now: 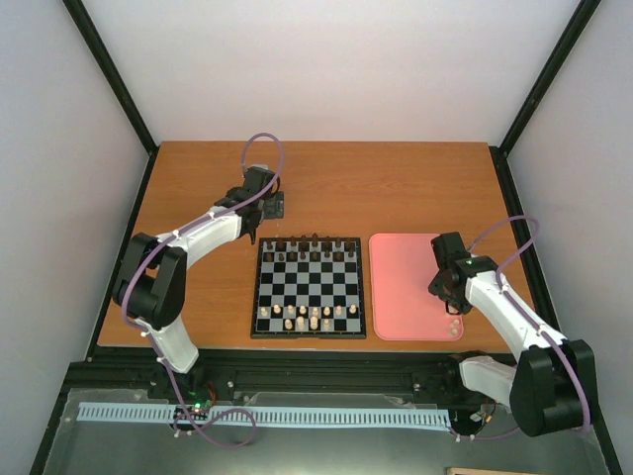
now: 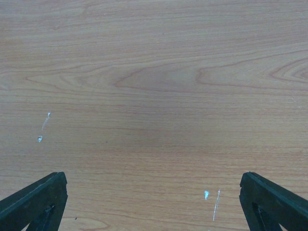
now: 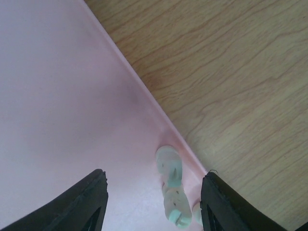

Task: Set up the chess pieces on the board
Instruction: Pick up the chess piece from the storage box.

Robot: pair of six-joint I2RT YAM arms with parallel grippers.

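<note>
Lab enclosure, white panels (image 1: 336, 59), black frame (image 1: 110, 69), wooden table (image 1: 396, 188)

Lit softly and evenly from above; only faint diffuse shadows on the table (image 1: 415, 188); slightly soft and coarse from overhead; crisp on the wood grain at the left wrist; washed pale across the pink tray (image 3: 57, 96) at the right wrist; blurred on the pale pieces (image 3: 169, 166) nearest the lens.

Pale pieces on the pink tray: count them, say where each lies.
3: one pale piece near the pink tray's rim, two more beside it, all by the tray's front right corner; a fourth may be hidden.
</note>
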